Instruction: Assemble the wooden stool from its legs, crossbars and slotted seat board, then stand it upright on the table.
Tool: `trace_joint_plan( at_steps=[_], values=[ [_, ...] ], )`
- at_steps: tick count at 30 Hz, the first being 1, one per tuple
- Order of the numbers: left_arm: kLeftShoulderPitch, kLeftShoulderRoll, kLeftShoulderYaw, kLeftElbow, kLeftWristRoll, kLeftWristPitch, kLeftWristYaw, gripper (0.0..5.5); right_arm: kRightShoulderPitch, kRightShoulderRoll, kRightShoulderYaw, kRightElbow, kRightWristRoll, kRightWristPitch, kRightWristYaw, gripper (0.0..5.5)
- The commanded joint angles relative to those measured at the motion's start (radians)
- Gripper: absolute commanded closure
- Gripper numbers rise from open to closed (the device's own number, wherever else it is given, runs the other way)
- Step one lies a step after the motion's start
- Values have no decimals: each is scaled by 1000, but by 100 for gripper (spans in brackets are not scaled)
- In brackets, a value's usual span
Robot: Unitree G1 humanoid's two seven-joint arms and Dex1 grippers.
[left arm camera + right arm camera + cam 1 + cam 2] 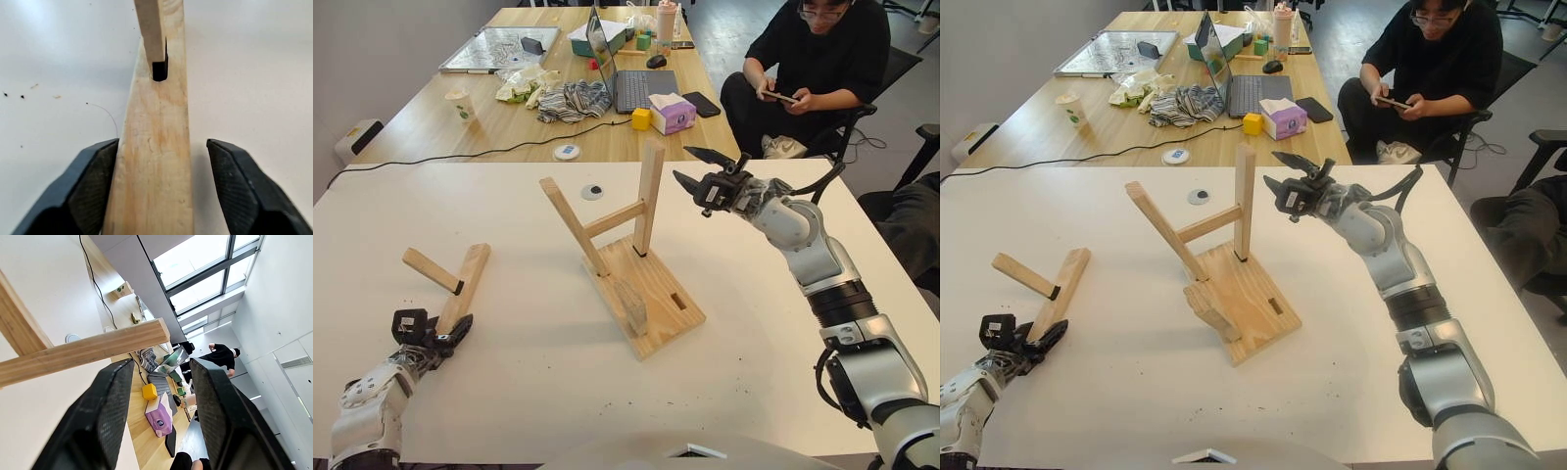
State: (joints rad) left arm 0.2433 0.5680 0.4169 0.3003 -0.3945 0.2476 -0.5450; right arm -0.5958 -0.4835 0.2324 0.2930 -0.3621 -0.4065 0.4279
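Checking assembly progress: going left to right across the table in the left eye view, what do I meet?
Loose pale wooden leg with crossbar, tilted wooden leg, upright wooden leg, black right gripper.

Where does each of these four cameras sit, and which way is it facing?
Left eye: head, facing forward and down over the table; both arms, left gripper and right gripper show.
Right eye: beside it, same scene.
Left wrist: left arm, facing along the loose leg between its open fingers.
Right wrist: right arm, facing past its open fingers at the upright leg and room.
Shared: both eyes show the seat board and that upright leg.
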Motion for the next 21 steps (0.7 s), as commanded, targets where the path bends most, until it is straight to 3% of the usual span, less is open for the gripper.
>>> trace_joint_plan(
  at_steps=[1,3,8,14,21],
  values=[
    [3,-6,-4,4,20,8,8,307,7,-7,0,-15,-4,13,3,340],
    [-15,-3,2,9,22,0,18,345,7,0,-9,-18,9,39,4,340],
    [-180,32,26,-136,-65,112,36,349,-16,20,-74,-17,114,151,24,340],
    [-540,88,36,-458,-361,490,113,349,-57,18,-122,10,170,216,12,340],
    [-848,62,39,-572,-755,815,318,349,-59,21,-206,6,293,308,29,340]
  ],
)
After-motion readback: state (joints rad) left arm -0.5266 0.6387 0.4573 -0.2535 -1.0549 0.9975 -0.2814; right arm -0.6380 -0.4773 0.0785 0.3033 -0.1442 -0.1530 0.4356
